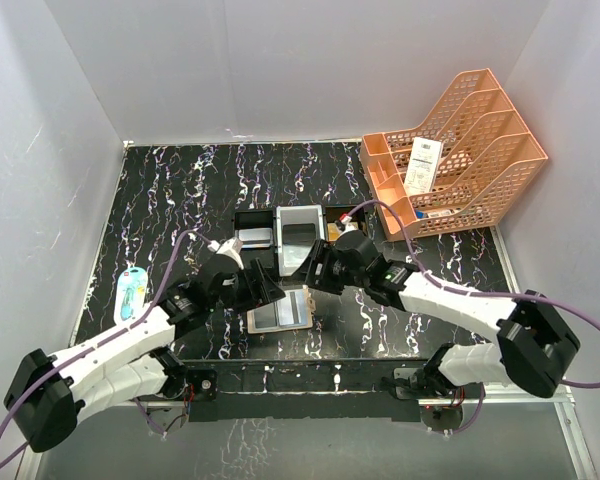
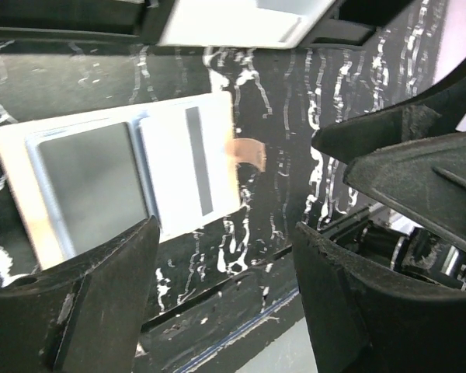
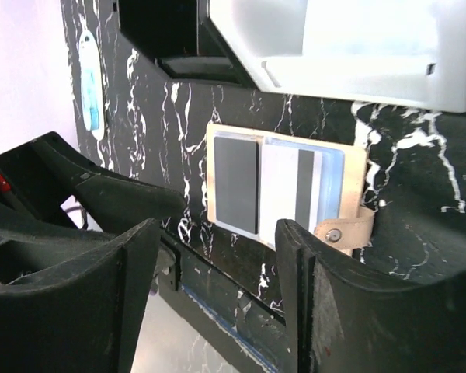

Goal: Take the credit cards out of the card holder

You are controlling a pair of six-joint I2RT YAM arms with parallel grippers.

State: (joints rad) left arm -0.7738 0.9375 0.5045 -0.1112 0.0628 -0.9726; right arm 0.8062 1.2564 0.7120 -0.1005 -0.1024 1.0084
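Observation:
The tan card holder (image 1: 278, 313) lies open and flat on the black marbled table, near the front edge. Its pale blue slots hold a grey credit card (image 2: 89, 190) and a white card with a dark stripe (image 2: 190, 163). Both cards also show in the right wrist view, the grey one (image 3: 237, 185) and the striped one (image 3: 295, 194). The brown snap tab (image 3: 346, 229) sticks out at the side. My left gripper (image 1: 270, 290) is open and empty, just left of and above the holder. My right gripper (image 1: 310, 272) is open and empty, just behind its right end.
A black-and-grey three-compartment tray (image 1: 280, 235) stands right behind the holder. An orange file rack (image 1: 450, 165) with a white receipt (image 1: 422, 165) is at the back right. A small blue-and-white item (image 1: 130, 295) lies at the left edge. The table's front edge runs just below the holder.

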